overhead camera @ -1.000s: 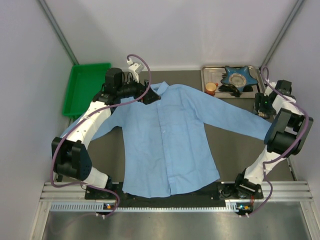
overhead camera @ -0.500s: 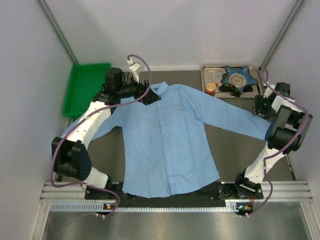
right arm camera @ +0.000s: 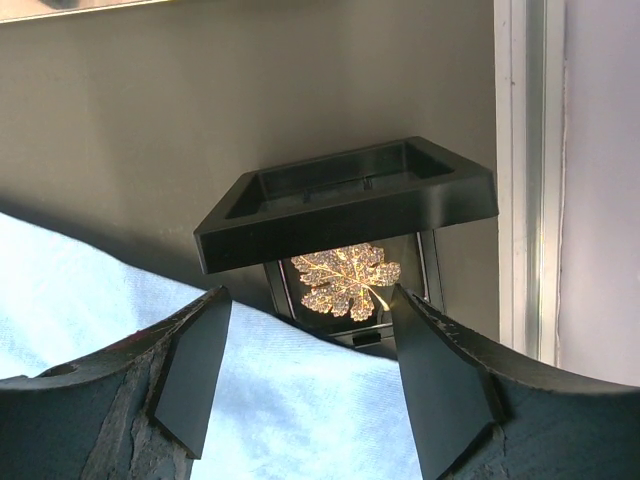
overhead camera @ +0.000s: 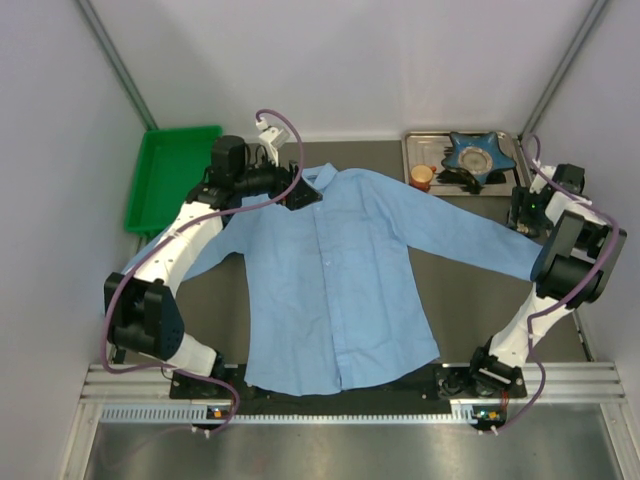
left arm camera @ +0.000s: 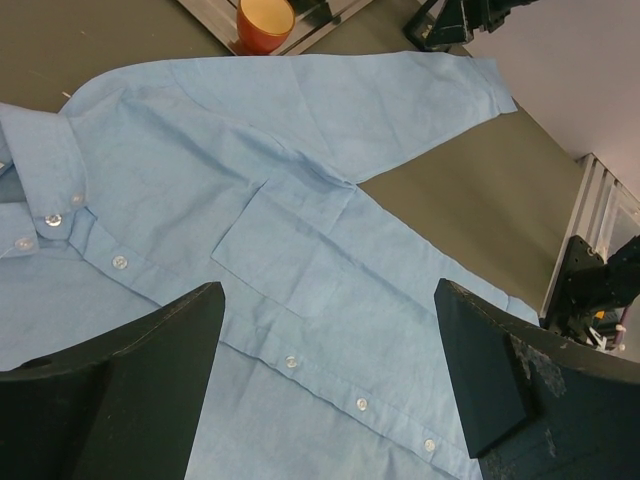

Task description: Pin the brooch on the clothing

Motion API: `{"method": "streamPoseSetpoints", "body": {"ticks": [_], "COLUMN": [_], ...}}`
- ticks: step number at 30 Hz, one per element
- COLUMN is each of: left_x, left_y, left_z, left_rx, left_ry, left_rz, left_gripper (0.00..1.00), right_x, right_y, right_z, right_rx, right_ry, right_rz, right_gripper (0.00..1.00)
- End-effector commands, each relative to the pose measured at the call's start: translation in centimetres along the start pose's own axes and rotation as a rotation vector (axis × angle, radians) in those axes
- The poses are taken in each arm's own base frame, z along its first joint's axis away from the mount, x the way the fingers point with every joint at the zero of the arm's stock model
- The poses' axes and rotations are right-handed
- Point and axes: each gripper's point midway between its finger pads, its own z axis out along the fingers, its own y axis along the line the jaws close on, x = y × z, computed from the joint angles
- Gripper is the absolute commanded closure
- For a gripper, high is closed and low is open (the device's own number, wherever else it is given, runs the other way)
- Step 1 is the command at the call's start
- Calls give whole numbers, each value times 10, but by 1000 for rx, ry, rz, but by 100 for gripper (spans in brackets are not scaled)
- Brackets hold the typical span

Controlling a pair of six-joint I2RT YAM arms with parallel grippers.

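- Left gripper (left arm camera: 325,380): above the collar end of the shirt (overhead camera: 330,270), jaws wide, empty; probably placed to steady the cloth.
- Shirt: spread flat mid-desk, front up for pinning.
- Brooch (right arm camera: 345,278): propped in a black holder (right arm camera: 350,200) at the desk's right edge, beside the cuff; seen clearly only by the right wrist camera.
- Right gripper (right arm camera: 308,335): jaws parted, empty, facing the brooch.

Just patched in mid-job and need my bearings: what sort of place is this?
Probably an enclosed lab test cell: plain white walls, a shirt spread flat on a dark table, a green bin.
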Motion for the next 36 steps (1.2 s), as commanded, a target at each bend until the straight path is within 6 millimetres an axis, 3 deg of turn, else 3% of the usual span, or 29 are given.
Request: {"method": "streamPoseSetpoints", "body": {"ticks": [1,17,24,36], "left_x": [-6,-6,-5,-4], "left_y": [-3,-2,0,0], "left_z": [4,6,7,7], "left_rx": [34,35,30,30], "left_ry": [-20,-21,-21,-22], "left_rz": [27,24,18,18], "left_gripper": [9,9,10,11], "right_x": [-25,-14,-17,-26], "right_y": [-9,-8,-10,-7], "right_z": [-1,21,17,-1], "right_rx": [17,-5,9,6], "right_ry": [-84,-44,-55,-92], "right_rz": [-26,-7,-11,-18], "right_gripper": [32,33,46,53]}}
